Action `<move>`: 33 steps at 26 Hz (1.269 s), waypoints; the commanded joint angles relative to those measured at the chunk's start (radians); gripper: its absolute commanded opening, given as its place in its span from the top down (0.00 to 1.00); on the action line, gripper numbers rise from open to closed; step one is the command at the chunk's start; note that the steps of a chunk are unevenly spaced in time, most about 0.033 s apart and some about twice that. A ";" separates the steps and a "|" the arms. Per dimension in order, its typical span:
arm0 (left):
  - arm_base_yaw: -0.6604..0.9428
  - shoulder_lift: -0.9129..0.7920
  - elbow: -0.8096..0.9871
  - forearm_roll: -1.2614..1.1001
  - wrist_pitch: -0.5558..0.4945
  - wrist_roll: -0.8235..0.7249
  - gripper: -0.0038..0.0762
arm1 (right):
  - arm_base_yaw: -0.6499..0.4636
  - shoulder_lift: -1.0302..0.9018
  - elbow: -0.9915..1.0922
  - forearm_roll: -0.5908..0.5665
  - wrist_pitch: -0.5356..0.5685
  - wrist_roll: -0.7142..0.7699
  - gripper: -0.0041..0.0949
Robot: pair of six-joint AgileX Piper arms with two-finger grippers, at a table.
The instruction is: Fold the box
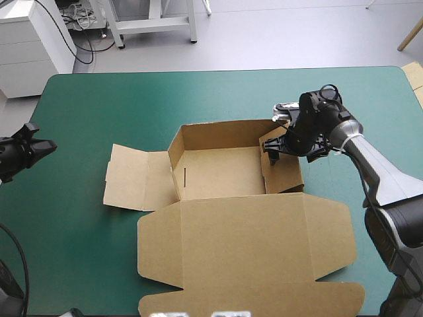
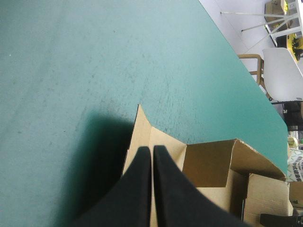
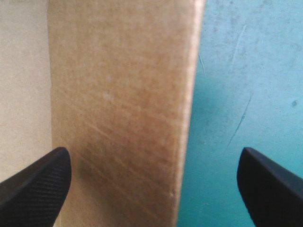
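Note:
The brown box (image 1: 221, 173) lies mid-table with its back wall and right wall (image 1: 283, 165) raised. Its left flap (image 1: 132, 178) and wide lid (image 1: 244, 244) lie flat. My right gripper (image 1: 276, 152) is open at the top of the right wall. In the right wrist view that wall (image 3: 118, 94) stands between the right gripper's (image 3: 154, 158) spread fingers (image 3: 38, 179), touching neither. My left gripper (image 1: 45, 146) hovers shut at the table's left edge, well clear of the box. In the left wrist view the left gripper (image 2: 151, 150) points over the left flap (image 2: 142, 132) toward the raised walls (image 2: 213, 163).
Bare teal-green cover (image 1: 99, 105) stretches along the far side and the left of the box. The lid reaches nearly to the table's near edge. A pale piece of board (image 1: 415, 76) shows at the table's far right corner.

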 commanded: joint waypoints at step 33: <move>0.001 -0.036 -0.024 -0.089 0.066 0.098 0.96 | -0.033 -0.217 -0.086 0.145 -0.015 -0.204 0.98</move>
